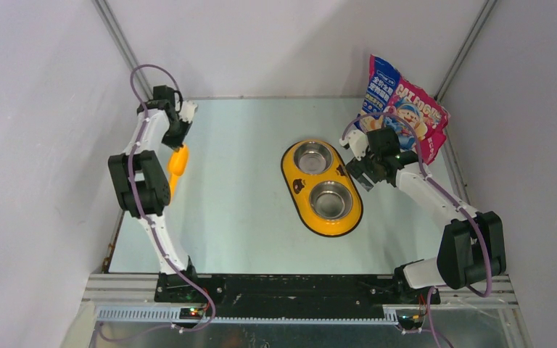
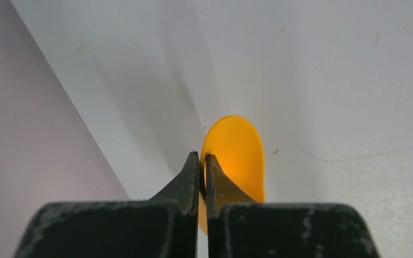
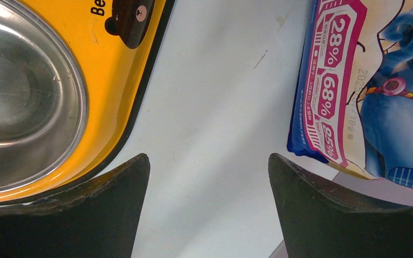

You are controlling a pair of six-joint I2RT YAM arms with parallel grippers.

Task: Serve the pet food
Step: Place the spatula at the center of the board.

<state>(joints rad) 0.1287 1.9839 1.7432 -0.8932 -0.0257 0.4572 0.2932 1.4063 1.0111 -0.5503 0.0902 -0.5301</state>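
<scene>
Right gripper (image 3: pixel 207 161), fingers apart and empty, hovers over the tabletop (image 3: pixel 215 80) with the glossy pet food pouch (image 3: pixel 355 91) just to its right, likely light, floppy, slippery; pinch its edge.

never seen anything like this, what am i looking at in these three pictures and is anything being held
This is a two-armed robot bolted at the near edge of a pale table. The wide picture looks down from above and behind. The other two come from a camera on each wrist, so the black shapes at the bottom are that arm's own fingers.

On the table are a yellow double feeder with two steel bowls, both seemingly empty, and a glossy blue-and-pink pet food pouch standing at the far right corner.

The left gripper is shut right on the edge of an orange plastic scoop, holding it above the table. The right gripper is open between feeder and pouch, holding nothing.
</scene>
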